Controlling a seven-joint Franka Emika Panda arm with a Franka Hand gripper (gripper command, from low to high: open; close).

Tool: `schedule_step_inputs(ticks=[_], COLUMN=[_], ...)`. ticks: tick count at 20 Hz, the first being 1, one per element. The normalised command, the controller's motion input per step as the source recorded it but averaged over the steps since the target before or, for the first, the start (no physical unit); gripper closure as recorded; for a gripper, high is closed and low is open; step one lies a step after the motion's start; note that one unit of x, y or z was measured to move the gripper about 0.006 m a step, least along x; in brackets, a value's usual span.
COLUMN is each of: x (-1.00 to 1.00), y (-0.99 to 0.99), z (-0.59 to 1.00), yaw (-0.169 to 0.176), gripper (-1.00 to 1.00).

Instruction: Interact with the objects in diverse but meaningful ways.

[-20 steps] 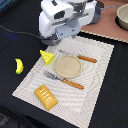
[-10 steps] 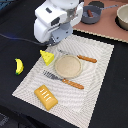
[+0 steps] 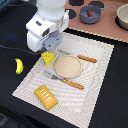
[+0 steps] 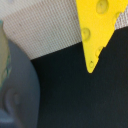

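The yellow holed plastic cheese wedge (image 3: 48,58) rests on the mat under the white arm's open gripper (image 3: 49,51), not held, at nine o'clock from the round tan plate (image 3: 67,66).

I see the holed cheese wedge (image 3: 48,58) at the mat's edge, banana (image 3: 19,66) off it, bread slab (image 3: 45,96) flat, sausage (image 3: 89,12) inside the grey pot (image 3: 90,14).

Yellow holed cheese wedge (image 3: 48,58), checked mat (image 3: 95,85)
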Motion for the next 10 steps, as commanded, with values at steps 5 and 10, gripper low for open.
schedule_step_inputs(ticks=[5, 10], x=[-0.23, -0.19], y=[-0.19, -0.07], z=[-0.05, -0.21], yaw=[-0.031, -0.018], gripper=[-1.0, -1.0])
